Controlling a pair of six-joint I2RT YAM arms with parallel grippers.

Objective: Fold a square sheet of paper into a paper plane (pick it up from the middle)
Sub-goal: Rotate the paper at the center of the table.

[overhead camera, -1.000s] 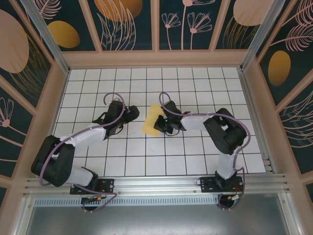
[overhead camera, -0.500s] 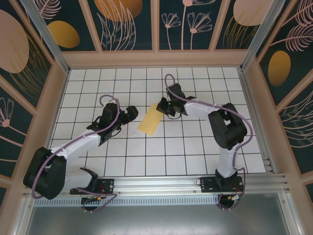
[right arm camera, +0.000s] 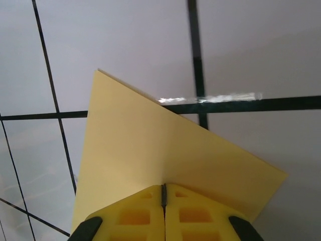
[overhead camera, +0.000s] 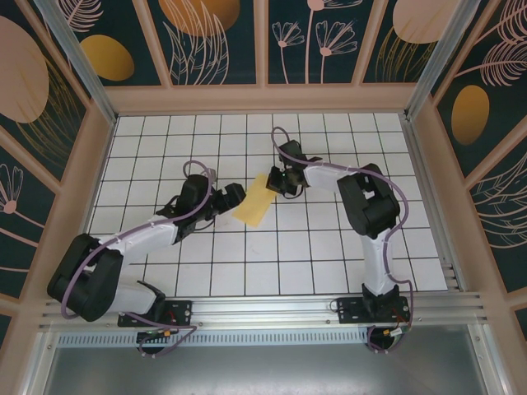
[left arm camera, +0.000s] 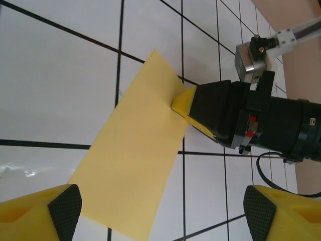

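We start at the right pincer (right arm camera: 163,193), whose two yellow fingers are pressed together with no gap between them, clamped on the edge of the sheet of paper (right arm camera: 150,145). The overhead view puts that right pincer (overhead camera: 280,181) at the far end of the sheet of paper (overhead camera: 257,203), near the middle of the white tiled tabletop (overhead camera: 313,247). We judge that the grip sits at one end so that the rest of the sheet hangs free for the other arm to work on. From there the paper runs toward the front and to the left as a long yellow strip, narrower than a square, so we take it to be already folded once; a faint line down its middle in the right wrist view may be a crease. Whether its near end touches the tabletop or floats just above it we cannot tell. The left pincer (left arm camera: 163,211) has its fingers spread wide, one to either side of the strip's near end and holding nothing. In the overhead view the left pincer (overhead camera: 233,196) is just beside the paper's lower left edge. We read that stance as readiness to close on the free end, so that both ends are held for the next fold. The paper is thin, so a pull from either side could tear or skew it.
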